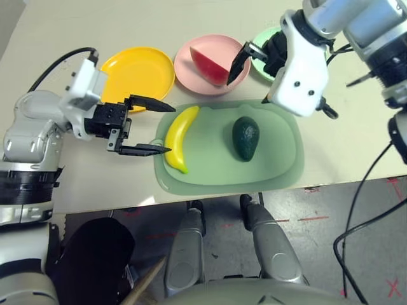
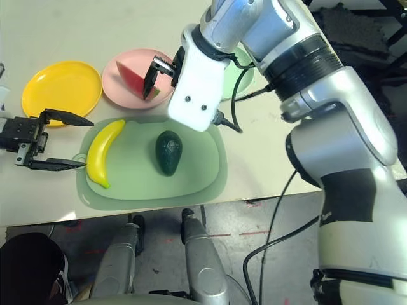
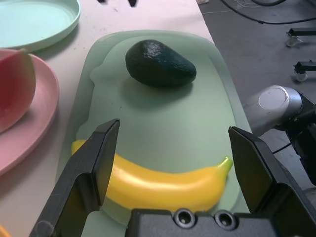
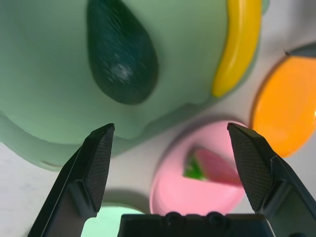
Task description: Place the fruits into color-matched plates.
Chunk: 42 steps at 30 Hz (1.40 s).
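One table (image 1: 76, 184) carries one pale green mat (image 1: 280, 162) at its near edge and three round plates in a row along the far side. The yellow plate (image 1: 149, 70) sits on the left and is bare; the pink plate (image 1: 191, 73) sits in the middle; the mint green plate (image 3: 34, 22) sits on the right, partly behind the right arm. Three toy fruits are counted. One watermelon wedge (image 1: 208, 65) lies on the pink plate. One banana (image 1: 180, 136) lies on the left part of the mat and one avocado (image 1: 245, 138) near its middle, the two apart. The left gripper (image 1: 151, 126) is just left of the banana, fingers spread, holding nothing. The right gripper (image 4: 175, 163) hangs above the plates, fingers spread, empty.
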Each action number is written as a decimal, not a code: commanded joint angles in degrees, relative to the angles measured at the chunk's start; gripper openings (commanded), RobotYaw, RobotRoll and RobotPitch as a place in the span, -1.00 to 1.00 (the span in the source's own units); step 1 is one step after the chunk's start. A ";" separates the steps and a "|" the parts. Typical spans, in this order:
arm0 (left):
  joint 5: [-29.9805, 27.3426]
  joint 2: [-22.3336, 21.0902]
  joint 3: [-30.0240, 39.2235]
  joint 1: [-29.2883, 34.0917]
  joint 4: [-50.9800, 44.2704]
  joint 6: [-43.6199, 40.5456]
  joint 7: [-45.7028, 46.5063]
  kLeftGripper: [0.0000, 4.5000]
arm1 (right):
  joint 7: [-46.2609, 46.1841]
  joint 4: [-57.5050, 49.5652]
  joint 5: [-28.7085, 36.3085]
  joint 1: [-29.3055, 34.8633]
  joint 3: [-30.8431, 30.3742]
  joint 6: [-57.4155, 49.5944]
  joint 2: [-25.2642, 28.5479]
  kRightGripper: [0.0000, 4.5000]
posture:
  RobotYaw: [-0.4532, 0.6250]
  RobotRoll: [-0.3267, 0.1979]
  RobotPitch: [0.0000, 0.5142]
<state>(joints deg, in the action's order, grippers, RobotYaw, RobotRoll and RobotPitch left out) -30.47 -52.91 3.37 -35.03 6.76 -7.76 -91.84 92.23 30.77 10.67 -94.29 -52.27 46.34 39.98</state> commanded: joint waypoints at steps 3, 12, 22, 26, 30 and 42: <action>0.48 -0.39 -0.44 -0.29 0.18 0.06 -0.66 1.00 | 0.27 -5.27 2.60 1.25 -1.85 -2.93 1.29 0.98 | -0.39 0.25 0.50; 0.56 -0.59 -0.79 -0.96 -0.04 -0.20 -0.66 1.00 | 0.27 -10.64 3.80 4.08 -1.90 -10.34 2.58 0.98 | -0.38 0.25 0.52; 1.16 0.20 -0.86 -1.68 0.44 -0.10 -0.62 1.00 | 0.27 -16.64 4.78 7.79 -1.34 -16.18 2.96 0.98 | -0.38 0.25 0.53; 1.24 0.52 -0.97 -2.15 0.14 -0.51 -0.61 1.00 | 0.27 -15.57 3.51 8.22 -0.49 -16.76 1.06 0.98 | -0.37 0.25 0.54; 1.23 0.36 -1.03 -2.27 -0.02 -0.74 -0.65 1.00 | 0.27 -13.83 1.97 8.34 0.18 -16.74 -0.12 0.98 | -0.37 0.25 0.55; 1.19 0.08 -1.30 -2.49 0.03 -0.75 -0.66 1.00 | 0.27 -16.32 2.57 9.90 -1.40 -18.31 1.33 0.98 | -0.37 0.25 0.55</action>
<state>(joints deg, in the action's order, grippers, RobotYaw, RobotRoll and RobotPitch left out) -29.64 -52.26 3.02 -37.73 7.05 -8.34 -91.85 92.25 16.30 12.65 -84.74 -52.94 28.24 41.25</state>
